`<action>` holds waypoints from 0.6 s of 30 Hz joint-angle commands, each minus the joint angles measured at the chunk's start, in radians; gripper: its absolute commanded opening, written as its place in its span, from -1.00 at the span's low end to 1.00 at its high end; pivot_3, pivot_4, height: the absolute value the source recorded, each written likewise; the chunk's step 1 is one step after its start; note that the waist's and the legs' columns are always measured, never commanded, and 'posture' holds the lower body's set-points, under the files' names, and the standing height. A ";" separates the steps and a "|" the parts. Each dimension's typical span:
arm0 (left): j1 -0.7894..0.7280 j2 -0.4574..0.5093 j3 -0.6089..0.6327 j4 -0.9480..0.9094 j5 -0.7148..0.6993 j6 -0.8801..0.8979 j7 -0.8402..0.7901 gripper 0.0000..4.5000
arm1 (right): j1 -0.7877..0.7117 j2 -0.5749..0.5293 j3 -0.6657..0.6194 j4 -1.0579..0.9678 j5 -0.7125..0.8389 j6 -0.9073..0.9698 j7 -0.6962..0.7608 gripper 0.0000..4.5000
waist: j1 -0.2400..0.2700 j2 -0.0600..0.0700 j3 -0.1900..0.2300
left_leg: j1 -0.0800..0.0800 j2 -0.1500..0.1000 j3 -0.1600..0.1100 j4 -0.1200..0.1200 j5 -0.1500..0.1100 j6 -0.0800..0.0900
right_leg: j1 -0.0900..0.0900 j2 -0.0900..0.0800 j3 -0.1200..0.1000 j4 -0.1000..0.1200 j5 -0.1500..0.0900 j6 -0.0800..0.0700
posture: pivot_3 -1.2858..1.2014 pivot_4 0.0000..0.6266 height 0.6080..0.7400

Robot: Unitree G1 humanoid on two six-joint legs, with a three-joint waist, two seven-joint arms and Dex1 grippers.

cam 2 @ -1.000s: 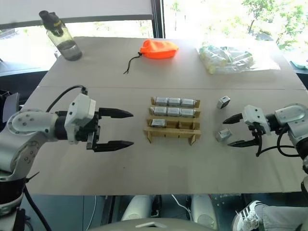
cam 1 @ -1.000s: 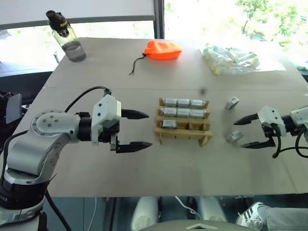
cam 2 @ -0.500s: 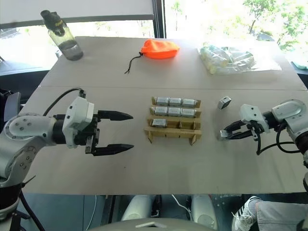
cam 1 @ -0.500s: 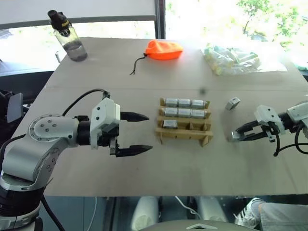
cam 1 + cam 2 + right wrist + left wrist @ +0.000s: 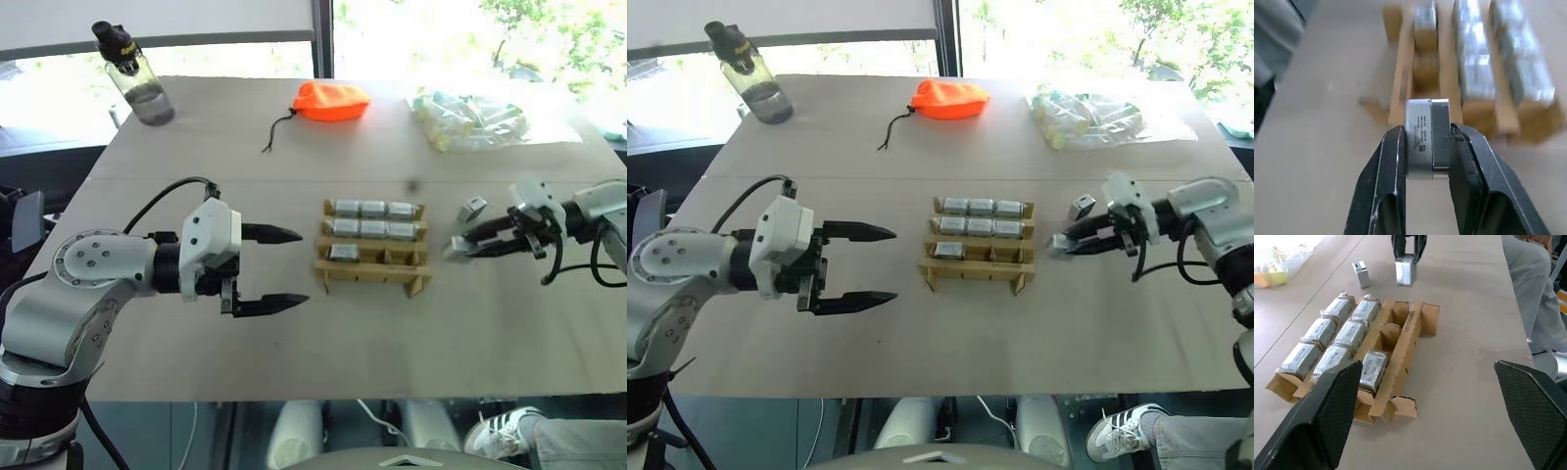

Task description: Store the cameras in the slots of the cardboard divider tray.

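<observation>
Between my right end effector's (image 5: 1426, 147) fingers sits a camera (image 5: 1425, 139), clamped tight where a second ago it lay on the table (image 5: 392, 333) between spread fingers; it is ready for slotting. Just ahead, the cardboard divider tray (image 5: 372, 264) has two free slots. Opposite, my left end effector (image 5: 284, 266) hovers level, agape and empty. Beside me, another camera (image 5: 472, 209) waits.

head stereo pair looking down, wrist views near, sharing tray (image 5: 1400, 340)
</observation>
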 commanded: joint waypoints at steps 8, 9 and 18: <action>0.014 -0.004 0.026 0.036 -0.001 -0.037 0.031 1.00 | -0.030 0.229 -0.278 -0.327 0.002 0.485 -0.178 -0.71 | 0.001 0.000 0.000 | -0.002 -0.001 0.000 -0.001 0.000 0.000 | -0.002 -0.001 -0.001 0.000 0.000 0.000 | 0.03 -0.52 0.78; 0.016 -0.004 0.025 0.038 0.000 -0.039 0.032 1.00 | -0.035 0.244 -0.265 -0.340 -0.039 0.508 -0.193 -0.71 | 0.000 0.000 0.000 | -0.002 -0.001 0.000 -0.001 0.000 0.000 | -0.002 0.000 -0.001 0.000 0.000 0.000 | 0.03 -0.52 0.78; 0.014 0.003 0.024 0.050 0.010 -0.052 0.044 1.00 | -0.001 0.323 -0.213 -0.353 -0.323 0.515 -0.226 -0.71 | 0.003 0.000 0.000 | -0.004 -0.002 -0.001 -0.002 0.000 0.000 | -0.004 0.000 -0.003 -0.001 0.000 0.000 | 0.03 -0.52 0.78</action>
